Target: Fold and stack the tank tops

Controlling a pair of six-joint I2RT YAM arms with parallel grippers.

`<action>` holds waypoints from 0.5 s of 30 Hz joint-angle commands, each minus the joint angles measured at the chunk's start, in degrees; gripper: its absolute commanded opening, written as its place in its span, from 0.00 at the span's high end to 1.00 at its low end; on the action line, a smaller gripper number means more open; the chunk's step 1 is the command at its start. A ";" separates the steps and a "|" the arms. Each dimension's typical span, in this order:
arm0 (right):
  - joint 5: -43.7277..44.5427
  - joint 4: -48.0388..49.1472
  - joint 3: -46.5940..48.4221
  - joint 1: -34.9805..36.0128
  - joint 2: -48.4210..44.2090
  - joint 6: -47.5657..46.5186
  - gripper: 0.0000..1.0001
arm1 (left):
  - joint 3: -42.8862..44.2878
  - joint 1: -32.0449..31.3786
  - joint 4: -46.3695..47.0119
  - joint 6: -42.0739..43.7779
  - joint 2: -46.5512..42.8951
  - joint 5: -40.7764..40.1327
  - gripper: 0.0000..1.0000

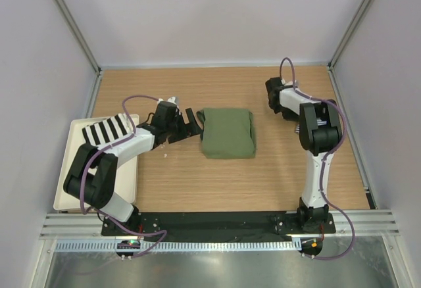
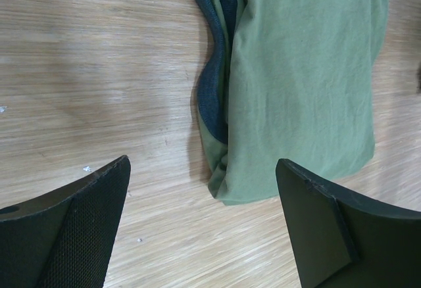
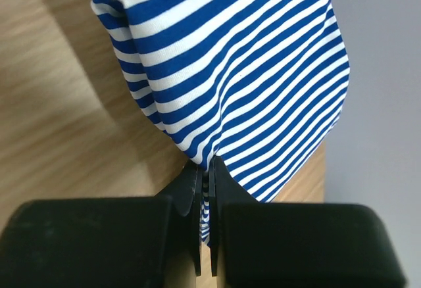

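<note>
Since the striped top [image 3: 250,71] looks limp and light, the right gripper [image 3: 205,169] pinches its bunched edge; the left gripper [image 2: 202,162] gapes empty by the green top [image 2: 302,84].

Right gripper [image 3: 205,175]: I am pressing its jaws together, pinching a fold of cloth between them.
Striped tank top [image 3: 230,71], blue and white: I am holding it by that fold; it is fanning out from the pinch in bunched layers.
Wooden bench [image 3: 59,130]: lying beneath.
Pale wall [image 3: 385,91]: bordering the bench at right.
</note>
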 commanded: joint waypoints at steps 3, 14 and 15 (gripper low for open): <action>-14.53 1.23 -3.96 1.00 -12.72 3.55 0.99 | 0.63 -0.21 0.10 1.02 -0.75 -0.67 0.09; -33.62 1.49 -9.50 3.02 -20.30 4.52 0.99 | 0.98 -0.21 0.09 1.20 -0.31 0.03 0.09; -33.01 1.06 -10.11 3.98 -19.86 4.52 0.99 | 0.98 -0.12 0.09 1.20 -0.22 0.21 0.09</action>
